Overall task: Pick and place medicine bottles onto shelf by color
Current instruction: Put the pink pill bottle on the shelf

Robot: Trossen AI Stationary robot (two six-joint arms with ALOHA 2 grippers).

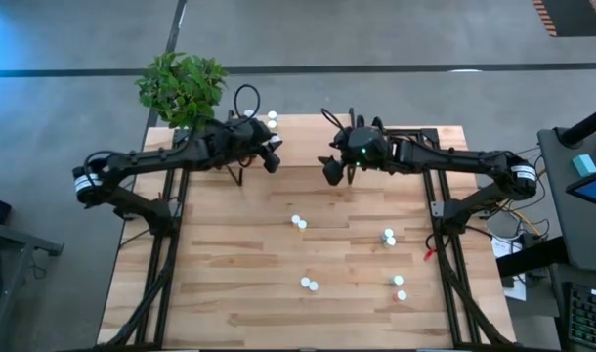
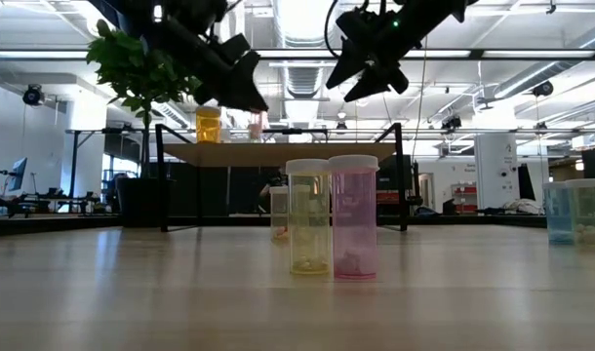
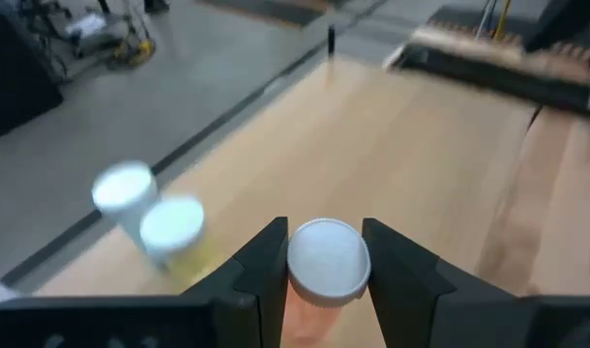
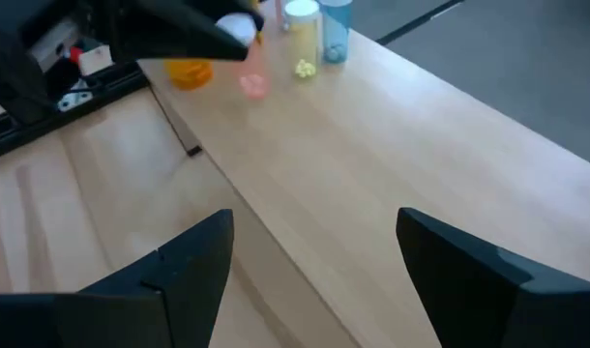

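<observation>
Both tools [image 1: 272,156] [image 1: 331,168] over shelf [image 1: 308,132] edge.

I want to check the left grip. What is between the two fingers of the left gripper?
A bottle with a white cap sits between the left gripper's fingers, pinched on both sides above the shelf. The left wrist view shows it.

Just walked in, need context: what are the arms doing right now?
Sorting pill bottles onto the shelf. The left gripper is shut on a white-capped bottle, pinkish-orange below the cap, over the shelf's left end, where other bottles stand. The right gripper hangs open and empty above the shelf. More bottles wait on the table.
</observation>
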